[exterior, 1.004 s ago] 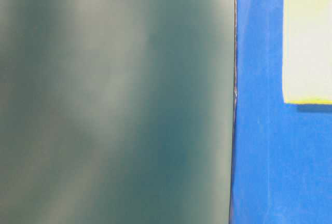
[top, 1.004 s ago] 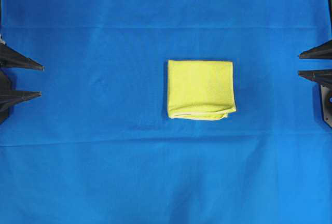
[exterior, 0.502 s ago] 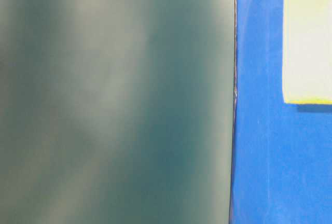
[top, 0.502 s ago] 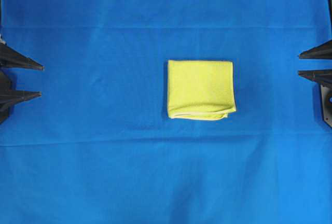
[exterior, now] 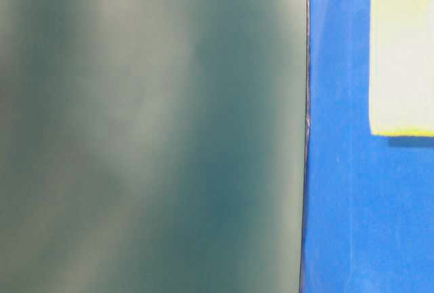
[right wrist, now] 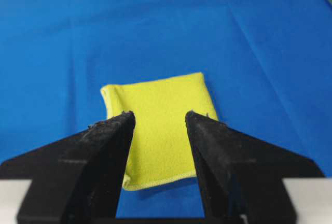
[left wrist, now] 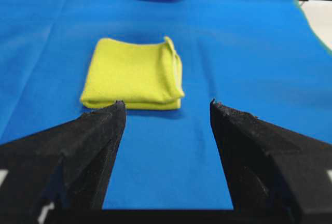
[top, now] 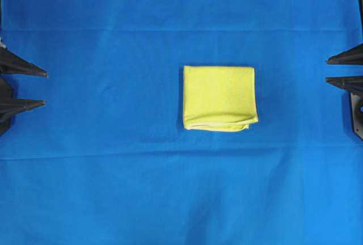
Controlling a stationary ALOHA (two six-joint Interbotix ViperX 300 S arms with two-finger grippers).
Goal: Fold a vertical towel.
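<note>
Bright yellow microfibre, a small rectangular towel [top: 219,98] with a thin paler stitched hem, lies already doubled on the large blue cloth [top: 113,171] that covers the tabletop; in the left wrist view two stacked layers show along the towel's right-hand edge, and a looser flap curls up at the corner farthest from the left tool on its right side; in the overhead view the hem peeks out along the lower edge, where the layers do not sit quite flush.

The left tool stands wide open and holds nothing, its black fingers [left wrist: 101,130] spread with only blue cloth between them; the towel lies ahead of it and slightly to its left, well apart from the tips. The right tool [right wrist: 160,116] is also parted, somewhat less widely, and empty; the towel lies straight ahead of it, framed between its fingertips [right wrist: 116,125] yet not touched by them. Seen from overhead, both tools sit at the outer edges of the blue cloth with the towel between them, nearer the right tool [top: 328,70] than the left tool [top: 45,89].

The table-level view shows only a blurred grey-green surface [exterior: 149,130], a wide strip of blue cloth and one pale corner of the towel.

Judging by this, the fold itself appears done and the tools clear of it; what may remain is at most tidying the slightly uneven hem edge.
</note>
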